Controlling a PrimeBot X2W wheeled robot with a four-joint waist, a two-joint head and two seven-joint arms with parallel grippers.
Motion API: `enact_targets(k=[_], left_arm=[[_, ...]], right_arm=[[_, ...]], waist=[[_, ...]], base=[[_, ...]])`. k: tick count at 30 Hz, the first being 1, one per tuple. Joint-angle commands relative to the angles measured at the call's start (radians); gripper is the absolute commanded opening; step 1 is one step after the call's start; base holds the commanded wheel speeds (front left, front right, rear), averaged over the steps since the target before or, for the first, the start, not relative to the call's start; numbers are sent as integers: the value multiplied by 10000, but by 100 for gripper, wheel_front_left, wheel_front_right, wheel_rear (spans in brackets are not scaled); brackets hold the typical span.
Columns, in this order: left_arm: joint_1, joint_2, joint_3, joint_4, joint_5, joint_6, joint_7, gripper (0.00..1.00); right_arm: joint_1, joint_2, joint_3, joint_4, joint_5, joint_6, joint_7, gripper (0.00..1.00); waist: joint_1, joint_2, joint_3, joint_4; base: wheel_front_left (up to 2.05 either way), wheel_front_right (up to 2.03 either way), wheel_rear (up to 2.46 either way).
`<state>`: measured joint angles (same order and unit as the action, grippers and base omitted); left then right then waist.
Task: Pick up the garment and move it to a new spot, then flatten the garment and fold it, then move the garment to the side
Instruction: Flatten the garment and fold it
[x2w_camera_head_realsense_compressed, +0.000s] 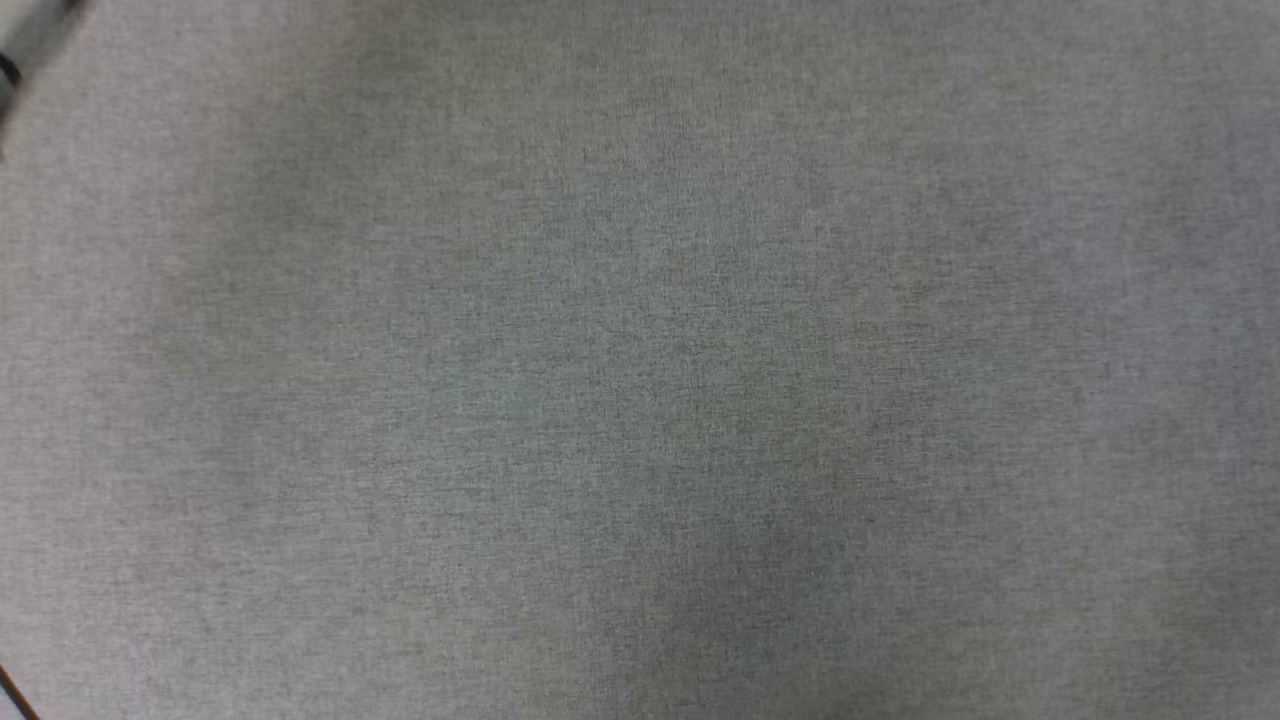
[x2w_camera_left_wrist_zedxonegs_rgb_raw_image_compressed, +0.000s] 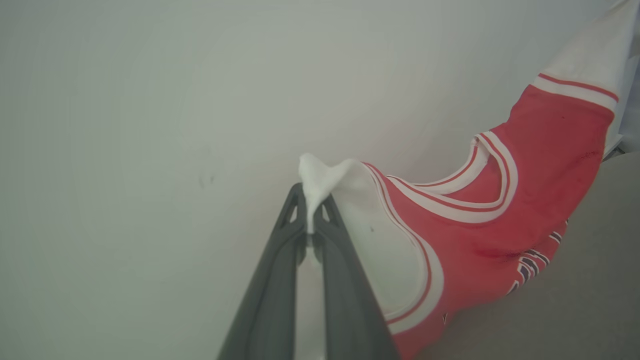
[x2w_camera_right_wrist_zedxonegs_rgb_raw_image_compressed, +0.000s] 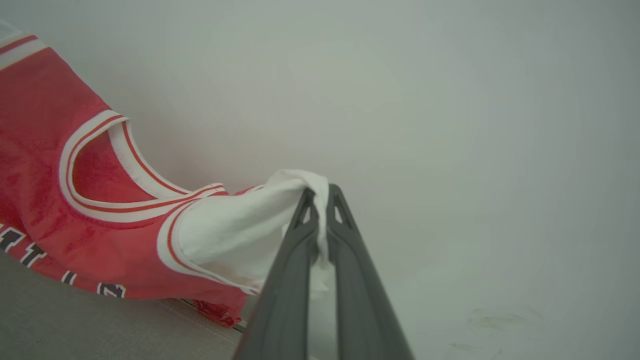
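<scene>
The garment (x2w_camera_left_wrist_zedxonegs_rgb_raw_image_compressed: 505, 215) is a red jersey with white sleeves and striped trim, and it hangs in the air between my two grippers. In the left wrist view my left gripper (x2w_camera_left_wrist_zedxonegs_rgb_raw_image_compressed: 312, 210) is shut on the white fabric of one sleeve. My right gripper (x2w_camera_right_wrist_zedxonegs_rgb_raw_image_compressed: 322, 202) pinches the other white sleeve, and the red body of the garment (x2w_camera_right_wrist_zedxonegs_rgb_raw_image_compressed: 45, 195) stretches away to the left with its neckline and black lettering showing. The garment sags toward the grey cloth surface (x2w_camera_right_wrist_zedxonegs_rgb_raw_image_compressed: 75, 325) beneath it.
In the head view, a plain grey cloth tabletop (x2w_camera_head_realsense_compressed: 640, 360) spans the frame, with a dark edge at the far upper left corner (x2w_camera_head_realsense_compressed: 10, 70). A pale wall (x2w_camera_left_wrist_zedxonegs_rgb_raw_image_compressed: 175, 100) stands behind the garment in both wrist views.
</scene>
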<state>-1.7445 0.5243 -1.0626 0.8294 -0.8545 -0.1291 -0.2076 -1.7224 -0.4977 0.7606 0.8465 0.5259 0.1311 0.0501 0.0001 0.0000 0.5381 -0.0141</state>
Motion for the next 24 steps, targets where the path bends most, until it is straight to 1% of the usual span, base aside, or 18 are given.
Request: enact_targets(k=[1,4,7,10,12,16,19,22,24], left_arm=[[320,20,-61,-1,-138,-2,-97,0],[1188,95,-345,-32,-459,-3,-296,0],[2190,316,-577,-241,-785,-4,-444,0],[3374,502,-692,-585,-1098,-4,-529,0],[4180,723,-686,-822,-1285,-3,-569,0],[5939,1109,-459,-1618,-1518,53,-590,0],[7326,1571,-301,-2183,-1518,273,-593,0],[8603,1883,-184,-2756,-1714,430,-595,0],[9332,2122,-58,-3060,-1879,611,-595,0]], right_arm=[[354,97,154,74,141,-6,-121,0],[1137,151,549,193,653,-8,-503,0],[2104,176,1051,196,1101,-6,-772,0],[3128,-35,1507,1,1649,-6,-1059,0],[3884,-216,1790,-272,2061,-6,-1215,0],[5394,-766,2475,-1163,2729,-6,-1328,0],[6482,-1273,2939,-1852,2989,-6,-1371,0],[7553,-1769,3109,-2315,3342,-6,-1393,0],[8211,-2042,3097,-2513,3527,-6,-1475,0]], waist=[[-1,0,-128,-5],[-1,0,-460,-48],[-1,0,-860,-112],[-1,0,-1369,-79],[-1,0,-1740,-75],[-1,0,-2346,-44],[-1,0,-2782,-26],[-1,0,-3240,2],[-1,0,-3524,10]], base=[[0,0,0],[0,0,0],[0,0,0],[0,0,0],[0,0,0],[0,0,0],[0,0,0],[0,0,0],[0,0,0]])
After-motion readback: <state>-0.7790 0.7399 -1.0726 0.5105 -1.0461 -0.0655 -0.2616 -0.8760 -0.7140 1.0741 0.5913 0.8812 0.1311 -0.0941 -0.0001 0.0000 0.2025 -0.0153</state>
